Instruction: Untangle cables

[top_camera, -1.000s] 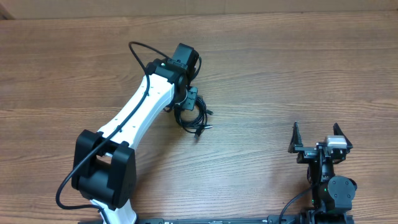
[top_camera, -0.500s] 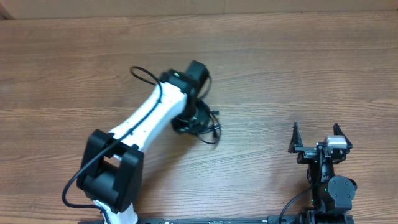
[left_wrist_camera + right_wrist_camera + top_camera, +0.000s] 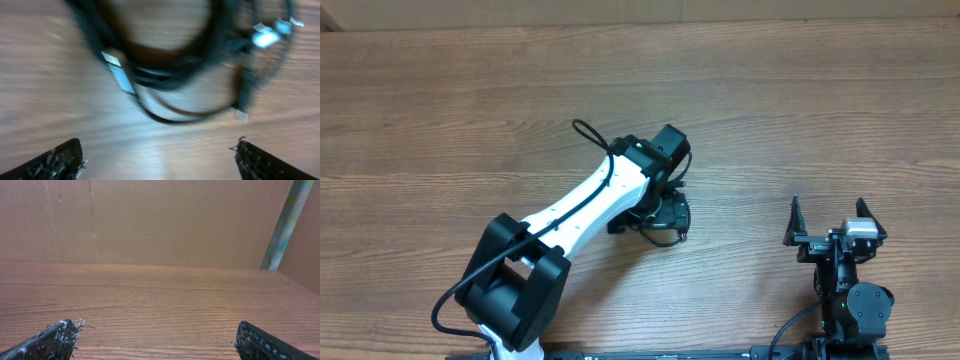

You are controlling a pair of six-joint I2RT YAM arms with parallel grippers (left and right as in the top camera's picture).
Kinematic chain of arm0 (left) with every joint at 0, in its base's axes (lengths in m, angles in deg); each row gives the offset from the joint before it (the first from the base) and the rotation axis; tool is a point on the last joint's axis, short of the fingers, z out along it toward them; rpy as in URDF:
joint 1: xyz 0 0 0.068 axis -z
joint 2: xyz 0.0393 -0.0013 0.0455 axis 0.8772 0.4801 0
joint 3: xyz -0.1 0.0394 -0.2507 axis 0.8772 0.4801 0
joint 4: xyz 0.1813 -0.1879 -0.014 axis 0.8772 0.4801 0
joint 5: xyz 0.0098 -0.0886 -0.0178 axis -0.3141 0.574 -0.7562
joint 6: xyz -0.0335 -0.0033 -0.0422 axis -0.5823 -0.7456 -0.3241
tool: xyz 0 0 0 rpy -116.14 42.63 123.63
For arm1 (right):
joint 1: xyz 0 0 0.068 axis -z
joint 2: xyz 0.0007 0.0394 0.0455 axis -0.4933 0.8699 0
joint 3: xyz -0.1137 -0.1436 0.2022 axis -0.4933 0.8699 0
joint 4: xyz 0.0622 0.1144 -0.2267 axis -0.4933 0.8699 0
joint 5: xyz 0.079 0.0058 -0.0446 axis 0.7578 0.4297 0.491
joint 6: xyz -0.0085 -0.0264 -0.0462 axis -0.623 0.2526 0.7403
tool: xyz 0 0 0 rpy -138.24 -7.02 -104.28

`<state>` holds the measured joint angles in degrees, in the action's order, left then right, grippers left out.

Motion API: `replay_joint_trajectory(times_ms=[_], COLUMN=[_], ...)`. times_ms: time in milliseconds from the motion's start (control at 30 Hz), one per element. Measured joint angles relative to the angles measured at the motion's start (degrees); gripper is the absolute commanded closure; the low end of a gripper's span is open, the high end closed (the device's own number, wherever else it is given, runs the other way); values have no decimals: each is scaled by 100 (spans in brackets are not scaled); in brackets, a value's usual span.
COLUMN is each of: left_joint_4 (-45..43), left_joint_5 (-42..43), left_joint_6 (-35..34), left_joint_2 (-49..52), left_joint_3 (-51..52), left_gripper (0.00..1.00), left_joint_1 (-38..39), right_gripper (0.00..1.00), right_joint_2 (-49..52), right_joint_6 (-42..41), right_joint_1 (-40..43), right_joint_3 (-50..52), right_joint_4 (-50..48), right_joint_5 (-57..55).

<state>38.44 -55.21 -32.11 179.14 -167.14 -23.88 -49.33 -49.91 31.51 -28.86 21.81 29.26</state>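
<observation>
We had the left gripper [image 3: 157, 156] wide open, its fingertips [image 3: 55, 159] at the bottom corners of the wrist view with only table [image 3: 840, 110] between them. The cables [image 3: 175, 75] lay just ahead of the jaws as one tangled black bundle. It was blurred, with silver plug ends [image 3: 265, 36] sticking out on the right and one more on the left. Overhead, we saw that bundle near table centre, mostly tucked under the wrist of the left arm [image 3: 582, 198], a few loops showing on its right side. Neither gripper held it. The right gripper [image 3: 828, 225] sat well apart near the front right edge, fingers spread, empty.
</observation>
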Motion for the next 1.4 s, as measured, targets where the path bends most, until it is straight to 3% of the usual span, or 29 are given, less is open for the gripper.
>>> replay_joint_trajectory(times_ms=[33, 133, 167, 267, 467, 600, 833, 900, 967, 1000, 1233, 1400], left_joint_4=[52, 59, 59, 37, -352, -826, -1309, -1335, -1364, -1373, -1235, -1222], left_joint_5=[-286, -887, -1014, -1075, -920, -872, -874, -883, -883, -892, -796, 76], left_joint_6=[79, 240, 223, 79, -435, -695, -914, -999, -1082, -1091, -1123, -1434], left_joint_2=[0, 0, 0, 0, 0, 0, 0, 0, 0, 0, 0, 0], left_joint_3=[0, 4, 4, 9, 72, 310, 907, 999, 1027, 1027, 1027, 1029], left_gripper=[11, 53, 57, 48, 50, 65, 66, 76, 94, 96, 96, 96], left_joint_1=[-46, -164, -199, -267, -129, 59, 149, 149, 149, 149, 149, 149], right_gripper=[0, 0, 0, 0, 0, 0, 0, 0, 0, 0, 0, 0], right_joint_2=[0, 0, 0, 0, 0, 0, 0, 0, 0, 0, 0, 0], right_joint_6=[4, 2, 2, 4, 4, 4, 4, 4, 4, 2, 2, 4], right_joint_1=[0, 0, 0, 0, 0, 0, 0, 0, 0, 0, 0, 0], right_joint_3=[0, 0, 0, 0, 0, 0, 0, 0, 0, 0, 0, 0], right_joint_4=[-2, 0, 0, 0, 0, -2, 0, 2, 0, 0, 0, 0], right_joint_5=[0, 0, 0, 0, 0, 0, 0, 0, 0, 0, 0, 0])
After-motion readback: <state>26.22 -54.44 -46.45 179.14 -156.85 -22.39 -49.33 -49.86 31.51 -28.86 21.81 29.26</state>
